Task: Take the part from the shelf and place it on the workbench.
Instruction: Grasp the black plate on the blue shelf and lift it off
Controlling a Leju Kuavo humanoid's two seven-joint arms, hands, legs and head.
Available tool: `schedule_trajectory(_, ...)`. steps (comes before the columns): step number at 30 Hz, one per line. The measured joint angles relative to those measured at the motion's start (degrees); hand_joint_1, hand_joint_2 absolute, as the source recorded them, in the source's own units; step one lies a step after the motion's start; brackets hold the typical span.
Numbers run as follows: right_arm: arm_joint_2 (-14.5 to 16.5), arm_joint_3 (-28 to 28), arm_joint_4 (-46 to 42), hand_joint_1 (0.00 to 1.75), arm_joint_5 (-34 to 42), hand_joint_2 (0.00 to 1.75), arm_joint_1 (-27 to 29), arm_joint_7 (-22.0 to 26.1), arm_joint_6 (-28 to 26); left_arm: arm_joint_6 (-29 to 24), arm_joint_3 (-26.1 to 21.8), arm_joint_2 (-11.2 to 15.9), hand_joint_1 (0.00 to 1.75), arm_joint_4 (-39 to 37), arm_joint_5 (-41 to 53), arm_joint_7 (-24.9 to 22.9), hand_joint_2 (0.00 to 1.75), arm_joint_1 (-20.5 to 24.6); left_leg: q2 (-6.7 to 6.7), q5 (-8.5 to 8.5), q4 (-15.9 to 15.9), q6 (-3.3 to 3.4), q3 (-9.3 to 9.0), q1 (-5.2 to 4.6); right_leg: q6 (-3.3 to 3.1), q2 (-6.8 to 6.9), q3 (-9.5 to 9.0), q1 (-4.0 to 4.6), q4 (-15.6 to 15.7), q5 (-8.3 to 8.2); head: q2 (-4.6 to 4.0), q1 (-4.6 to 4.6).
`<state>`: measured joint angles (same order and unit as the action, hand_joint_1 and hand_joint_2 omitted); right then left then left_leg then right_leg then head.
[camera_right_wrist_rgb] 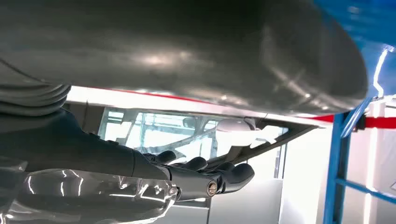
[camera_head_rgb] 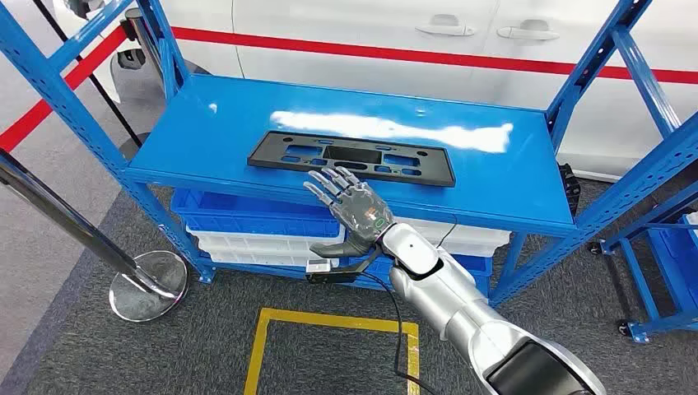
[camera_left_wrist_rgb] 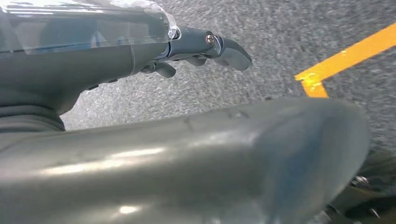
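Part [camera_head_rgb: 351, 157] lies ungrasped on shelf [camera_head_rgb: 206, 132]; right hand [camera_head_rgb: 355, 210] released, fingers spread, just short; transfer to workbench outstanding.

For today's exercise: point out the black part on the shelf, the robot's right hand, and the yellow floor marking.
black part [camera_head_rgb: 351, 157], head view, on the flat centre of the plate.
right hand [camera_head_rgb: 355, 207], head view, on the back of the hand, fingers spread.
yellow floor marking [camera_head_rgb: 332, 321], head view, on the top strip of the square outline.

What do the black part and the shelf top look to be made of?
The black part looks like matte moulded plastic: dull surface, cut-out slots. The shelf top looks like glossy blue painted sheet metal: it mirrors the white glare.
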<state>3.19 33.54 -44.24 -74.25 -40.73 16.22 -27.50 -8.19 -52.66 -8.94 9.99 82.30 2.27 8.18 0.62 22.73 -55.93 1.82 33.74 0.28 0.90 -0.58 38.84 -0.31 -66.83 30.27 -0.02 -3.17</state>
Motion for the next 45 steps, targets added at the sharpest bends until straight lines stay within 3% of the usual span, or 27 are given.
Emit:
schedule_trajectory(4, -0.4, -0.2, -0.4, 0.00, -0.1, 0.00, -1.6, -0.6, 1.7, 0.1, 0.1, -0.4, 0.00, 0.0, 0.1, -0.2, 0.00, 0.3, 0.04, 1.26, -0.5, -0.67, -0.70, -0.21, -1.01, 0.10, -2.33, 0.35, 9.4, -7.46, 0.00, 0.01)
schedule_trajectory(7, -0.6, -0.5, -0.5, 0.00, -0.2, 0.00, -3.7, -1.0, 3.3, 0.1, 0.1, -0.4, 0.00, 0.0, 0.1, -0.5, 0.00, 0.5, 0.07, 1.79, -1.2, -1.63, -0.84, -0.27, -1.84, 0.06, -2.82, 0.37, 10.1, -8.07, 0.00, 0.00)
schedule_trajectory(9, -0.7, -0.7, -0.4, 0.00, -0.2, 0.00, -5.3, -1.3, 4.1, 0.1, 0.2, -0.4, 0.00, 0.0, 0.1, -0.6, 0.00, 0.6, -0.08, 3.35, -3.6, -2.22, -0.05, -0.18, -2.34, 0.06, -3.50, 0.08, 10.3, -7.94, 0.00, 0.00)
schedule_trajectory(12, -0.7, -0.7, 0.0, 0.00, -1.1, 0.00, -7.3, -2.4, 5.8, 0.1, 0.3, -0.4, 0.00, 0.0, 0.2, -0.5, 0.00, 0.8, -0.25, 8.07, -13.9, -3.02, 5.19, 0.22, -2.82, 0.13, -3.86, 0.08, 10.3, -7.62, 0.00, 0.00)
schedule_trajectory(13, -0.7, -0.7, 0.5, 0.00, -1.4, 0.00, -7.8, -3.0, 6.6, 0.2, 0.4, -0.4, 0.00, 0.0, 0.3, -0.5, 0.00, 0.8, -0.26, 8.82, -16.4, -3.19, 6.75, 0.32, -2.87, 0.14, -3.88, 0.12, 10.2, -7.52, 0.00, 0.00)
schedule_trajectory(14, -0.7, -0.7, 1.2, 0.00, -1.7, 0.00, -8.4, -3.5, 7.3, 0.2, 0.4, -0.4, 0.00, 0.0, 0.3, -0.4, 0.00, 0.8, -0.27, 8.52, -17.0, -3.24, 7.41, 0.37, -2.86, 0.14, -3.88, 0.15, 10.1, -7.41, 0.00, -0.01)
schedule_trajectory(15, -0.8, -0.7, 2.0, 0.00, -1.9, 0.00, -9.0, -3.8, 7.7, 0.3, 0.5, -0.4, 0.00, 0.0, 0.4, -0.4, 0.00, 0.8, -0.28, 7.16, -15.3, -3.17, 6.95, 0.38, -2.81, 0.11, -3.90, 0.15, 10.0, -7.28, 0.00, -0.01)
schedule_trajectory(17, -0.8, -0.7, 3.9, 0.00, -2.0, 0.00, -10.4, -4.4, 8.3, 0.3, 0.6, -0.4, 0.00, 0.0, 0.4, -0.4, 0.00, 0.9, -0.30, 3.02, -7.7, -2.80, 3.76, 0.34, -2.60, 0.05, -4.00, 0.16, 9.7, -7.01, 0.00, -0.01)
schedule_trajectory(18, -0.8, -0.7, 4.9, 0.00, -2.0, 0.00, -11.2, -4.7, 8.4, 0.3, 0.7, -0.4, 0.00, 0.0, 0.4, -0.4, 0.00, 1.0, -0.31, 1.94, -4.3, -2.54, 2.36, 0.20, -2.44, 0.02, -4.01, 0.20, 9.6, -6.94, 0.00, 0.00)
schedule_trajectory(20, -0.9, -0.7, 6.9, 0.00, -2.1, 0.87, -12.3, -5.0, 8.7, 0.3, 0.9, -0.4, 0.00, 0.0, 0.4, -0.4, 0.00, 1.2, -0.27, 1.20, -1.3, -1.88, 1.09, -0.11, -1.87, 0.01, -3.90, 0.28, 9.5, -6.83, 0.00, -0.01)
schedule_trajectory(22, -0.9, -0.8, 8.7, 0.00, -2.1, 1.75, -12.8, -5.3, 9.1, 0.3, 1.1, -0.4, 0.00, 0.0, 0.3, -0.3, 0.00, 1.1, -0.25, 0.64, -1.1, -1.16, 0.86, -0.07, -1.15, 0.03, -3.87, 0.35, 9.5, -6.71, 0.00, -0.01)
schedule_trajectory(24, -0.9, -0.8, 10.3, 0.00, -2.1, 1.75, -13.4, -5.7, 9.5, 0.3, 1.1, -0.5, 0.00, 0.0, 0.0, -0.3, 0.00, 1.2, -0.28, 0.09, -0.6, -0.56, 0.60, 0.20, -0.46, 0.11, -3.24, 0.28, 7.9, -5.45, 0.00, 0.00)
schedule_trajectory(27, -1.0, -0.9, 12.8, 0.00, -2.2, 1.75, -14.1, -5.9, 9.4, 0.3, 1.1, -0.6, 0.00, 0.0, -0.3, -0.1, 0.00, 1.1, -0.32, -0.05, -0.3, -0.10, 0.54, 0.23, 0.36, 0.21, 1.66, -0.02, -2.2, -0.41, 0.00, 0.00)
schedule_trajectory(28, -1.0, -0.9, 13.7, 0.00, -2.3, 1.75, -14.1, -6.0, 9.5, 0.3, 1.1, -0.6, 0.00, 0.0, -0.3, -0.1, 0.00, 1.1, -0.31, 0.00, -0.4, -0.06, 0.56, 0.21, 0.51, 0.24, 3.32, -0.12, -5.4, 0.57, 0.00, 0.00)
schedule_trajectory(29, -1.0, -0.9, 14.5, 0.00, -2.4, 1.75, -14.0, -6.2, 9.5, 0.3, 1.1, -0.6, 0.00, 0.0, -0.4, 0.0, 0.00, 1.1, -0.29, 0.08, -0.5, -0.05, 0.58, 0.21, 0.61, 0.25, 4.16, -0.22, -6.8, 0.51, 0.00, 0.00)
schedule_trajectory(30, -1.0, -0.9, 15.2, 0.00, -2.7, 1.75, -14.1, -6.5, 9.6, 0.3, 1.1, -0.6, 0.00, 0.0, -0.4, 0.0, 0.00, 1.0, -0.25, 0.19, -0.7, -0.09, 0.59, 0.21, 0.64, 0.27, 3.85, -0.32, -5.9, -0.63, 0.00, 0.00)
schedule_trajectory(33, -1.0, -0.9, 16.9, 0.00, -3.8, 1.75, -14.6, -7.8, 10.1, 0.2, 1.1, -0.6, 0.00, 0.0, -0.6, 0.2, 0.00, 0.9, -0.14, 0.78, -1.5, -0.65, 0.69, 0.11, 0.27, 0.33, -1.35, -0.35, 4.9, -5.81, 0.00, 0.00)
schedule_trajectory(35, -0.9, -0.8, 18.0, 0.00, -4.7, 1.75, -14.9, -8.6, 10.7, 0.2, 1.1, -0.6, 0.00, 0.0, -0.6, 0.3, 0.00, 0.9, -0.13, 1.10, -1.8, -1.21, 0.87, -0.06, -0.32, 0.30, -2.98, -0.15, 8.4, -6.58, 0.00, -0.01)
schedule_trajectory(39, -0.7, -0.6, 19.8, 0.00, -6.0, 1.75, -15.1, -10.2, 11.9, 0.0, 1.1, -0.6, 0.00, 0.0, -0.7, 0.3, 0.00, 0.8, -0.20, 2.03, -2.8, -2.39, 1.18, 0.03, -1.63, 0.33, -3.19, -0.20, 8.8, -6.68, 0.00, 0.00)
schedule_trajectory(40, -0.6, -0.5, 20.1, 0.00, -6.3, 1.75, -15.2, -10.5, 12.2, 0.0, 1.1, -0.6, 0.00, 0.1, -0.7, 0.3, 0.00, 0.7, -0.24, 3.25, -4.7, -2.68, 1.98, 0.10, -1.93, 0.37, -3.30, -0.33, 9.0, -6.75, 0.00, 0.00)
schedule_trajectory(43, -0.3, -0.2, 21.2, 0.00, -6.9, 1.75, -15.3, -11.0, 13.2, 0.0, 1.1, -0.6, 0.00, 0.1, -0.8, 0.3, 0.00, 0.7, -0.30, 8.09, -15.1, -3.30, 6.84, 0.32, -2.35, 0.41, -3.40, -0.28, 9.0, -6.68, 0.00, 0.00)
schedule_trajectory(44, -0.3, -0.2, 21.6, 0.00, -7.0, 1.75, -15.3, -11.2, 13.9, 0.0, 1.1, -0.6, 0.00, 0.1, -0.8, 0.3, 0.00, 0.6, -0.30, 8.47, -17.2, -3.35, 7.92, 0.34, -2.38, 0.42, -3.40, -0.21, 9.0, -6.65, 0.00, 0.00)
schedule_trajectory(45, -0.3, -0.1, 22.0, 0.00, -7.0, 1.75, -15.3, -11.5, 14.7, 0.0, 1.1, -0.6, 0.00, 0.1, -0.8, 0.3, 0.00, 0.5, -0.30, 7.76, -17.2, -3.29, 7.98, 0.34, -2.38, 0.42, -3.41, -0.15, 9.0, -6.63, 0.00, 0.00)
